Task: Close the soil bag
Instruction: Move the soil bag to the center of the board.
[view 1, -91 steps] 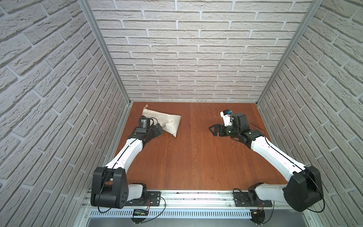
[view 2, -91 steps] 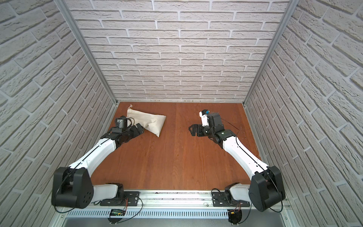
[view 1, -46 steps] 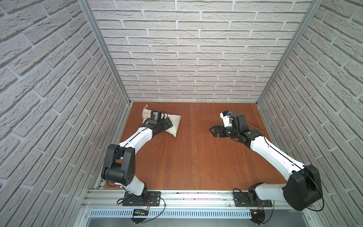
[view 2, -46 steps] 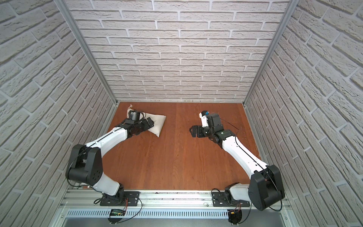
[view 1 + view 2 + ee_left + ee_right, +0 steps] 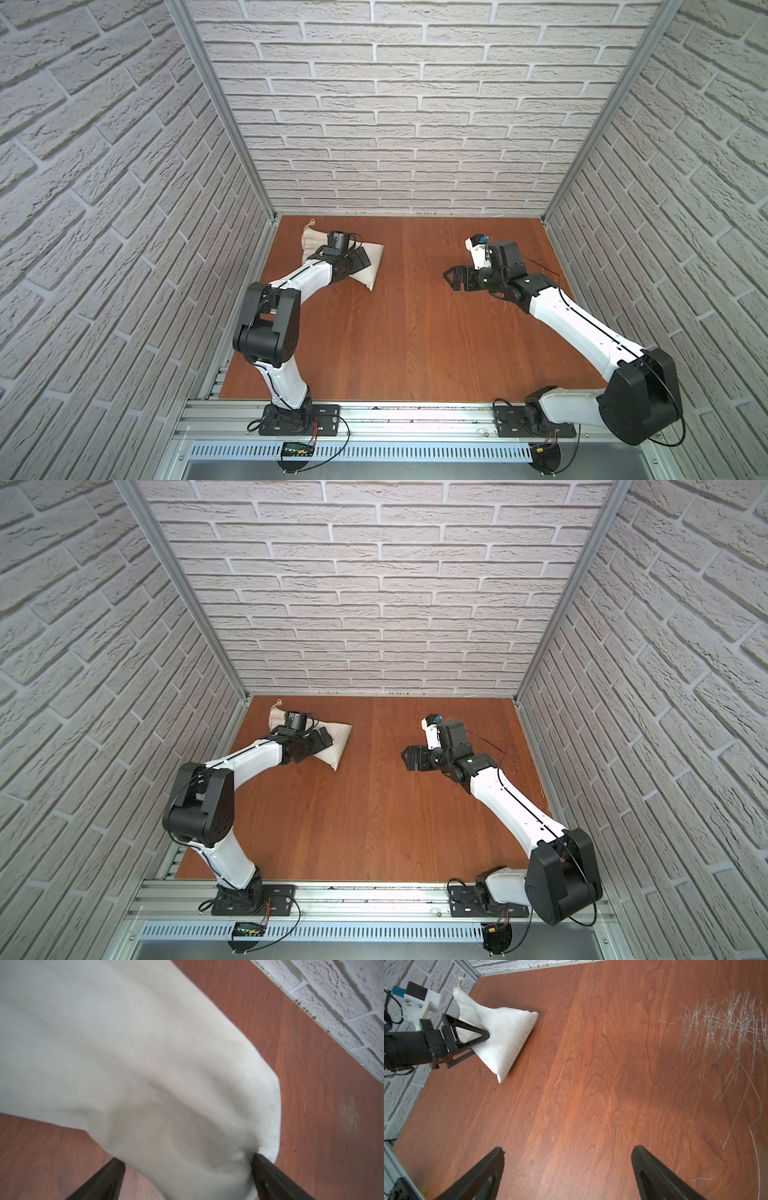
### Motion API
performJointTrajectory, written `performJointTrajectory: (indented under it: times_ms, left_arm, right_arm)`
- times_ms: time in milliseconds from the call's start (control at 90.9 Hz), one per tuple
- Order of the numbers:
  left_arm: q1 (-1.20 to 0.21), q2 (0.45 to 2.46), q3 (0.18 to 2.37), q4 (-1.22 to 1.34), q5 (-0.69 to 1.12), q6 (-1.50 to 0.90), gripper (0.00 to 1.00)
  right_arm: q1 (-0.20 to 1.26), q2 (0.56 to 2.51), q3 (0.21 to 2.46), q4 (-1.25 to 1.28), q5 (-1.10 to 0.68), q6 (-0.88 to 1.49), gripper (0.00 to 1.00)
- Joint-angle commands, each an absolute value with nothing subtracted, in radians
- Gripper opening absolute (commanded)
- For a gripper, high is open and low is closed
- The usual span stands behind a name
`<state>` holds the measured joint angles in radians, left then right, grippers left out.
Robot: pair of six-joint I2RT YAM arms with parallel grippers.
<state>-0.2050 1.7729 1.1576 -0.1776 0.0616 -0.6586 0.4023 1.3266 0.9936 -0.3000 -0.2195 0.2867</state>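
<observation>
The soil bag (image 5: pixel 372 261) (image 5: pixel 340 738) is a cream-white cloth sack lying flat near the back left corner, its gathered neck and thin cord (image 5: pixel 461 979) toward the corner. My left gripper (image 5: pixel 360 260) (image 5: pixel 322 738) (image 5: pixel 480 1043) is open and astride the bag's middle, with cloth between the fingers. In the left wrist view the bag (image 5: pixel 145 1053) fills about half the frame, and one fingertip (image 5: pixel 256 1157) of the left gripper (image 5: pixel 188 1160) dents its edge. My right gripper (image 5: pixel 451 280) (image 5: pixel 409 758) (image 5: pixel 568 1150) stands open and holds nothing, right of centre and well apart from the bag (image 5: pixel 506 1032).
The brown wooden tabletop (image 5: pixel 415 332) is boxed in by white brick walls on the left, back and right. An aluminium rail (image 5: pixel 395 419) with both arm bases runs along the front edge. Scratch marks (image 5: pixel 724 1028) cover the wood near the right arm.
My left arm has swung in from the bag's left side, and its gripper now sits over the bag's middle. The bag and the right arm have stayed put.
</observation>
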Motion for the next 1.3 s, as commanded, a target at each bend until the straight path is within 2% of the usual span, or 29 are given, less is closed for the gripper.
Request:
performJointTrajectory:
  times_ms: [0,143,297,352,407,440,803,1001,1232,1287]
  left_arm:
    - [-0.225,1.813,1.191,-0.159,0.075,-0.66,0.9]
    - [-0.237,1.844,1.208,-0.164,0.08,-0.657,0.69]
    - [-0.24,1.882,1.225,-0.174,0.107,-0.647,0.53]
    - [-0.243,1.895,1.235,-0.182,0.119,-0.641,0.45]
    - [-0.25,1.905,1.247,-0.197,0.124,-0.631,0.31]
    - [-0.256,1.913,1.255,-0.21,0.125,-0.623,0.28]
    - [-0.361,1.964,1.318,-0.29,0.129,-0.569,0.12]
    - [-0.475,1.997,1.363,-0.319,0.12,-0.568,0.11]
    - [-0.559,1.965,1.299,-0.236,0.14,-0.639,0.1]
    - [-0.572,1.942,1.274,-0.215,0.138,-0.656,0.15]
  right_arm:
    - [0.41,1.319,1.005,-0.283,-0.202,0.275,0.99]
    - [0.408,1.319,1.001,-0.287,-0.195,0.269,0.99]
    - [0.407,1.313,0.992,-0.285,-0.185,0.264,0.99]
    - [0.405,1.312,0.986,-0.278,-0.18,0.265,0.99]
    - [0.404,1.314,0.982,-0.272,-0.179,0.267,0.99]
    - [0.403,1.318,0.982,-0.27,-0.18,0.27,0.99]
    - [0.402,1.321,0.98,-0.252,-0.188,0.292,0.99]
    - [0.399,1.302,0.963,-0.259,-0.169,0.29,0.99]
    - [0.387,1.277,0.946,-0.27,-0.168,0.297,0.99]
    - [0.384,1.278,0.947,-0.271,-0.171,0.299,0.99]
